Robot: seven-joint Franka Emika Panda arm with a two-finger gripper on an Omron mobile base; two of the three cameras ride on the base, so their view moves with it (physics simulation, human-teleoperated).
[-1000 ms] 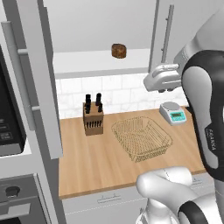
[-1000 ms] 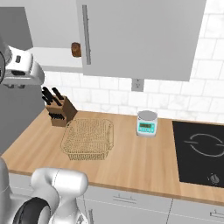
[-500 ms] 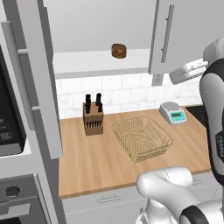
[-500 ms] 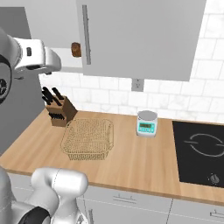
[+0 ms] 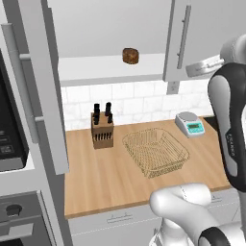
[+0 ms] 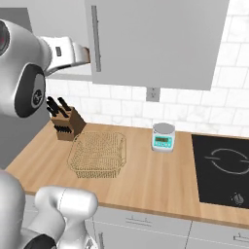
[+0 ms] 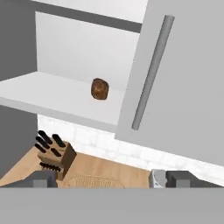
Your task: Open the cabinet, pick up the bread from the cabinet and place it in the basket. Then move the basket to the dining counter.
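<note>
One bread (image 5: 130, 55) upright on cabinet (image 5: 108, 72) shelf

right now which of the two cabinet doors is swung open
The left door, swung out edge-on beside the microwave, exposing the shelf with the bread. The right door with its bar handle remains shut.

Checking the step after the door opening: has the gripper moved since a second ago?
Yes. In the left base view the gripper has shifted slightly up, to the closed door's handle. Its jaws are open.
</note>
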